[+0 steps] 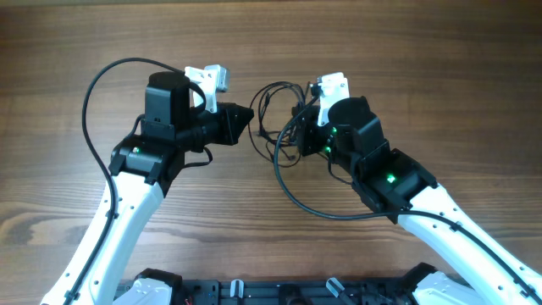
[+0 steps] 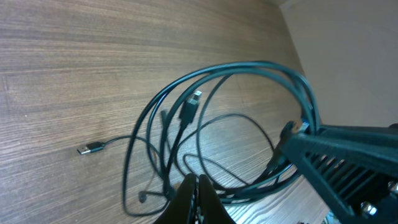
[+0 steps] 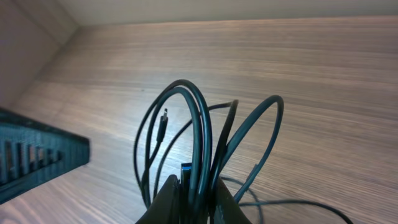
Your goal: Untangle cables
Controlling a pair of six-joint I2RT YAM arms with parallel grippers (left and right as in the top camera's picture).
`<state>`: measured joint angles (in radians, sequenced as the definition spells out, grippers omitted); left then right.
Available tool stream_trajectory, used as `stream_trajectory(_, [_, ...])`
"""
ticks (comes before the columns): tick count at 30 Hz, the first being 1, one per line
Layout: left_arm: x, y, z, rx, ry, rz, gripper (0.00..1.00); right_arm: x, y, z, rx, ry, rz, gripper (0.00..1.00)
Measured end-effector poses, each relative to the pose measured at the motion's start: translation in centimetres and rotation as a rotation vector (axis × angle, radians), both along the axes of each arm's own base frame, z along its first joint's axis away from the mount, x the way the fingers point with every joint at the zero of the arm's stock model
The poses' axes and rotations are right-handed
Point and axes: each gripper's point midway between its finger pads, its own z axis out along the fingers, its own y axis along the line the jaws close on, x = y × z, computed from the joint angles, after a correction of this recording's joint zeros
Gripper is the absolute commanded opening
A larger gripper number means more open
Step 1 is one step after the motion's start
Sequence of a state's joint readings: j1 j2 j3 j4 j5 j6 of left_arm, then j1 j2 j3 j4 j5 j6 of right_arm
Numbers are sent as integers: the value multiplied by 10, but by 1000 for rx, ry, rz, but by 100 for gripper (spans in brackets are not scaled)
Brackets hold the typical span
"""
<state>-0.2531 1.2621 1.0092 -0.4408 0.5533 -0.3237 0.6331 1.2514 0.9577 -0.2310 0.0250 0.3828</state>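
The cables (image 1: 273,114) are thin black cords tangled in loose loops between my two grippers. My left gripper (image 1: 251,120) is shut at the left edge of the tangle; in the left wrist view its fingers (image 2: 198,186) are pressed together where thin strands of the cables (image 2: 249,68) meet their tips. A USB plug (image 2: 92,148) hangs loose above the wood. My right gripper (image 1: 310,119) is shut on several strands (image 3: 199,124) and a blue-tipped plug (image 3: 185,171) between its fingers (image 3: 194,194). The loops stand up above the table.
The wooden table (image 1: 423,51) extends all round. Thick black arm cables (image 1: 97,85) (image 1: 296,199) arc by the left arm and below the right arm. A black frame (image 1: 279,292) runs along the front edge.
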Motion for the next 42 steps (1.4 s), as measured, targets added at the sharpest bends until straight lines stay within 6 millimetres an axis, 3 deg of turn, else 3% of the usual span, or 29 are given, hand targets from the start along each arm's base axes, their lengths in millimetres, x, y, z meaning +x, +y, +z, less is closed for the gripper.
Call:
stream_trajectory(15, [10,-1,10,24,-108,-25,4,-25,43,22,166,12,257,4])
stream_trajectory(22, [30,-2,11,39,-177,-11,4,-40,56,25,219,46,355,4])
stream_trajectory(23, [34,-1,14,41,-198,2,4,-41,56,24,220,54,356,9])
stream_trajectory(24, [38,1,17,43,-213,22,4,-41,55,23,219,63,354,28])
stream_trajectory(25, [41,2,19,44,-223,35,4,-42,54,19,209,79,346,34])
stream_trajectory(26, [44,3,22,42,-233,55,4,-44,49,9,188,122,327,36])
stream_trajectory(29, [59,16,33,48,-274,167,4,-48,23,-30,56,247,204,64])
stream_trajectory(31, [60,27,48,42,-305,231,4,-39,-6,-48,-46,271,46,66])
stream_trajectory(34, [45,45,85,20,-382,299,4,-26,-38,-56,-135,253,-145,67])
stream_trajectory(35, [36,53,96,19,-402,323,4,-23,-44,-55,-142,241,-183,74])
stream_trajectory(37, [24,60,101,32,-394,345,4,-18,-39,-50,-119,218,-173,86])
stream_trajectory(39, [14,65,79,75,-300,351,4,-17,-12,-44,-80,179,-19,93])
stream_trajectory(42, [4,68,39,141,-144,343,4,-33,17,-73,-124,240,215,94])
